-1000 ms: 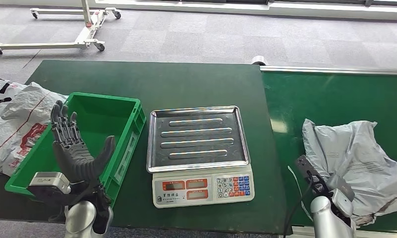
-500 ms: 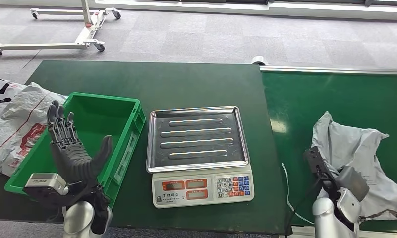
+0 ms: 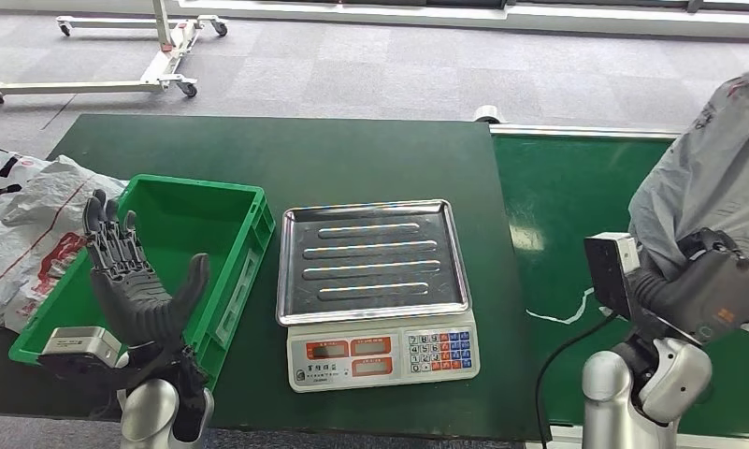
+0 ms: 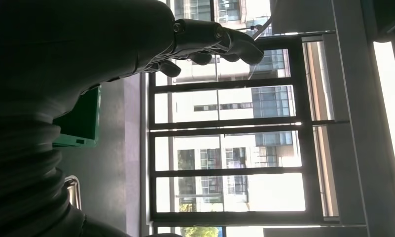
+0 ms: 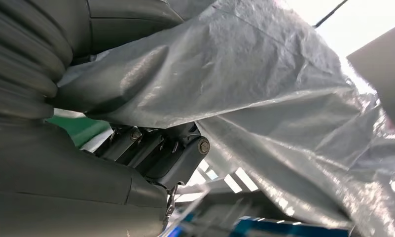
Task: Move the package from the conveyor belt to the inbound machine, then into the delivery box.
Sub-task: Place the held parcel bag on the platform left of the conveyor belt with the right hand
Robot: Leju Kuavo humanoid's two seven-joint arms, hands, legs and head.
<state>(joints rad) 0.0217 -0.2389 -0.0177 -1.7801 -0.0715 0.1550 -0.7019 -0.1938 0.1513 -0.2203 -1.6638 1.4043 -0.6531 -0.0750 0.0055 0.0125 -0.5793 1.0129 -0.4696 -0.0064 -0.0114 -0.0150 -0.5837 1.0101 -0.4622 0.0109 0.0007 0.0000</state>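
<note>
- The green worktop [image 3: 333, 159] carries the scale and crate; the conveyor belt [image 3: 576, 187] adjoins it on the right.
- The grey poly mailer package [image 3: 716, 159] is lifted off the belt, draped over the right hand [image 3: 702, 290], whose fingers [image 5: 156, 153] grip it from beneath (film hides most of them).
- The weighing scale [image 3: 375, 281] lies between belt and green crate [image 3: 179, 243].
- The left hand [image 3: 132, 281] is raised over the crate's near edge, fingers spread wide, holding nothing.

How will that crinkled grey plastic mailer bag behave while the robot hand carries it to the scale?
Likely floppy: the crinkled grey plastic mailer bag drapes and folds around the right robot hand. Probably light, since it hangs lifted clear of the green conveyor belt. Its glossy film may slip.
</note>
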